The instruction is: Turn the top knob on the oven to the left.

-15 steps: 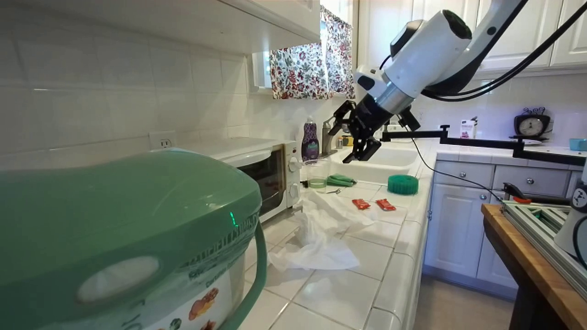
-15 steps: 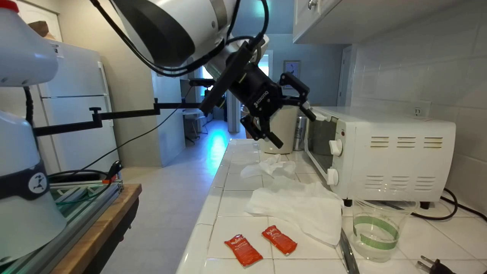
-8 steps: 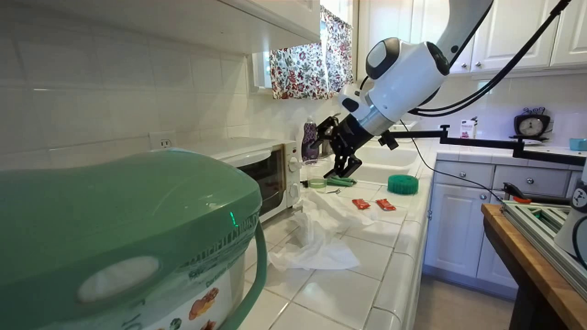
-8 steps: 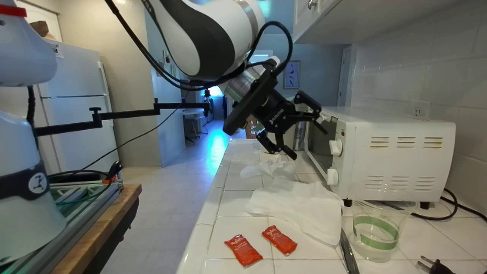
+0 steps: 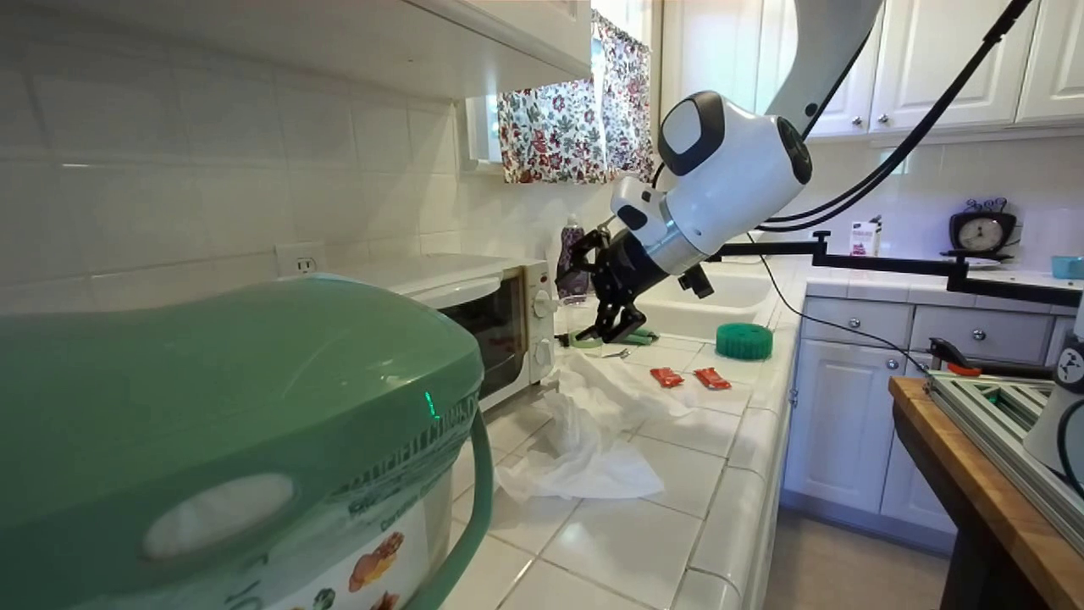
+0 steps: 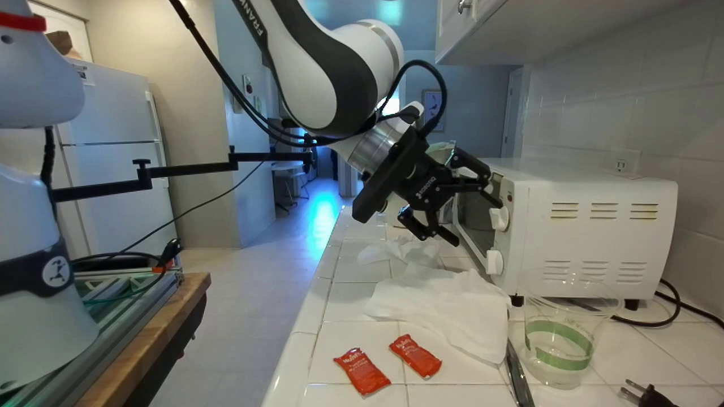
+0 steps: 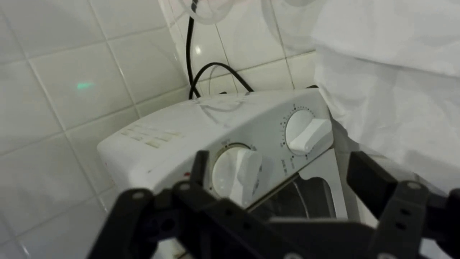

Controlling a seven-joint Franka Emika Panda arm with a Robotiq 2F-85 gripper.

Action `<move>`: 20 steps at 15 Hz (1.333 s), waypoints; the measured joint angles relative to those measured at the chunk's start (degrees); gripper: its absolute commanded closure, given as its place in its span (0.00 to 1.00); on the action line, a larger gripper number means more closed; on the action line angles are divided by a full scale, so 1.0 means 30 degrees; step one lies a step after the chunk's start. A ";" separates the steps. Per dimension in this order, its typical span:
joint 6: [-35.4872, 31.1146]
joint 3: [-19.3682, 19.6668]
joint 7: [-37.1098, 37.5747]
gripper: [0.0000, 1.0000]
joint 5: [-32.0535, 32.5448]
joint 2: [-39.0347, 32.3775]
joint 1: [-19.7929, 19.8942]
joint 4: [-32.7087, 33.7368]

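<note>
The white toaster oven [image 6: 599, 220] stands on the tiled counter against the wall. Its top knob [image 6: 499, 219] sits below a small red lamp, and its bottom knob [image 6: 494, 262] is under it. In the wrist view the top knob [image 7: 235, 172] is the nearer one, its ridge slanting slightly; the bottom knob [image 7: 309, 133] lies beyond. My gripper [image 6: 476, 221] is open and empty, tilted down in front of the control panel; it also shows in an exterior view [image 5: 573, 307]. In the wrist view the top knob appears between the fingers, nearer the left fingertip [image 7: 199, 162]. No contact is visible.
A clear cup [image 6: 560, 345] stands beside the oven. White paper towels [image 6: 441, 311] and red packets [image 6: 362, 371] lie on the counter. A large green-lidded bin [image 5: 254, 407] stands at the counter's other end. A wall cabinet [image 5: 508, 42] hangs above. A purple bottle [image 5: 571, 254] stands behind the gripper.
My gripper has moved down and toward the oven's knob panel, leftward in one exterior picture and rightward in the opposite one. It stays open. The oven and counter items have not moved.
</note>
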State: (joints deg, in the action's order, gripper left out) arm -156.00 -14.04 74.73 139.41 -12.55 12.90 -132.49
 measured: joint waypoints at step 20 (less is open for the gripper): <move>0.1970 0.0725 0.0463 0.00 0.0143 -0.0020 -0.2033 -0.0017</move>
State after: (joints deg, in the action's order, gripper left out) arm -150.09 -11.87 76.12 139.84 -12.61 6.80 -132.54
